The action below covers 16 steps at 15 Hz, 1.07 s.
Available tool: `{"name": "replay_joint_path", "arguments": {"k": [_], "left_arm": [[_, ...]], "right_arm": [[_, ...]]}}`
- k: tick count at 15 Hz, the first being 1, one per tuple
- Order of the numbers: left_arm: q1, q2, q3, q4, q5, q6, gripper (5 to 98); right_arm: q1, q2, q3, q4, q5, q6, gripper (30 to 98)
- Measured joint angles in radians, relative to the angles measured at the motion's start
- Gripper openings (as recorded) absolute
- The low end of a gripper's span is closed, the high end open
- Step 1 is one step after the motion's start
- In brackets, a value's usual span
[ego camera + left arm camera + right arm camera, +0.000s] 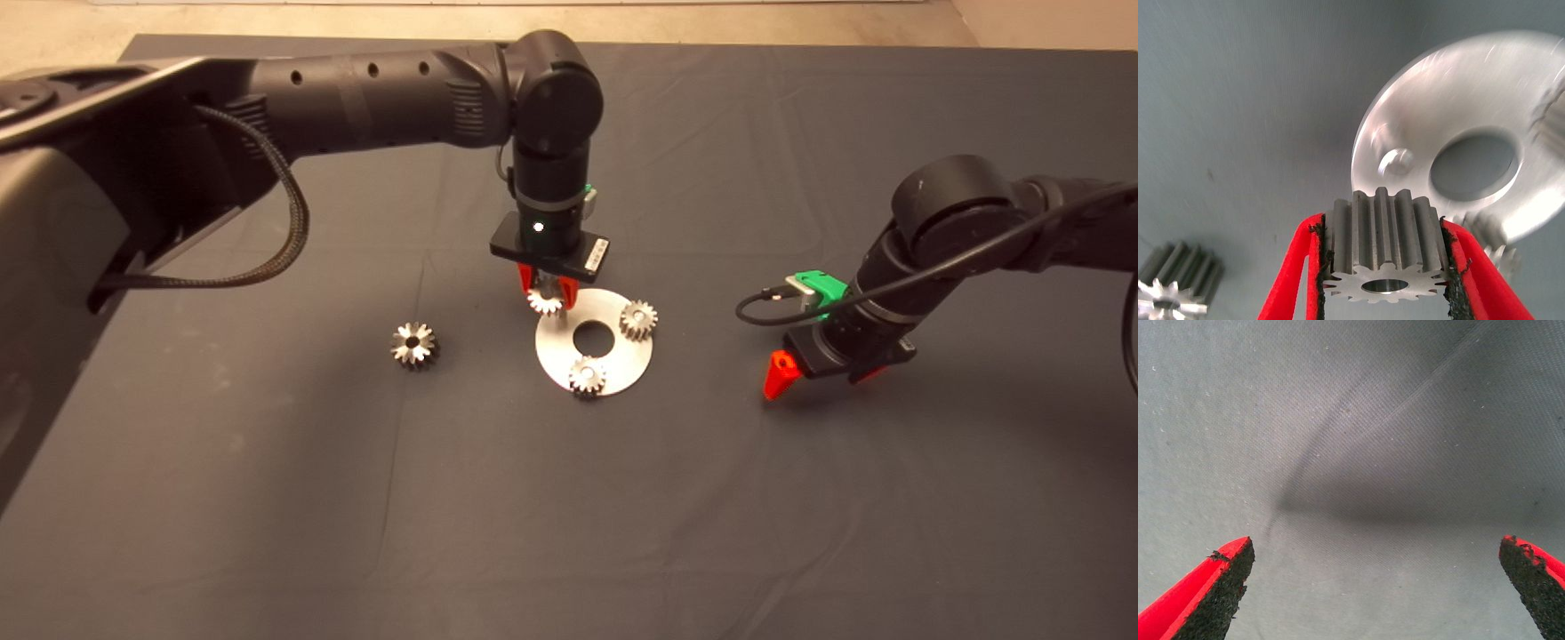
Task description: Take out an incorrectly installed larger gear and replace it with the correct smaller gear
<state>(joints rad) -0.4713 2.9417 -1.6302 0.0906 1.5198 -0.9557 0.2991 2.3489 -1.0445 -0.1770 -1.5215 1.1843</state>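
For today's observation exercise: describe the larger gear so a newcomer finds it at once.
Find the round silver plate mid-mat. Left of it, alone on the dark mat, lies the larger gear. Its teeth are chunkier than the bright small gears', and it sits off the plate.

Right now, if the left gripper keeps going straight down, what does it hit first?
Probably the bare peg on the silver disc. The left gripper holds the smaller gear just above it, though depth is unclear.
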Motion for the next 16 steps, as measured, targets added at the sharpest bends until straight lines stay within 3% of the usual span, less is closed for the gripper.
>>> {"name": "replay_joint_path", "arguments": {"k": [3, 6, 8, 13, 16], "left_arm": [[0.000, 0.002, -0.076, -0.054, -0.001, 0.061, 32.2], [-0.003, 0.006, -0.177, -0.110, -0.001, 0.176, 32.2], [-0.018, 0.006, -0.211, -0.132, -0.001, 0.208, 32.2], [-0.080, 0.028, -0.234, -0.189, -0.002, 0.234, 32.2], [-0.089, 0.028, -0.228, -0.238, -0.001, 0.238, 32.2]], "right_arm": [[-0.035, -0.002, 0.007, -0.023, 0.002, 0.014, 97.1], [-0.080, -0.009, 0.072, -0.064, 0.001, 0.065, 97.1], [-0.086, -0.008, 0.098, -0.075, 0.002, 0.086, 97.1], [-0.085, -0.019, 0.098, -0.083, 0.001, 0.111, 97.1], [-0.080, -0.020, 0.101, -0.083, 0.002, 0.153, 97.1]]}}
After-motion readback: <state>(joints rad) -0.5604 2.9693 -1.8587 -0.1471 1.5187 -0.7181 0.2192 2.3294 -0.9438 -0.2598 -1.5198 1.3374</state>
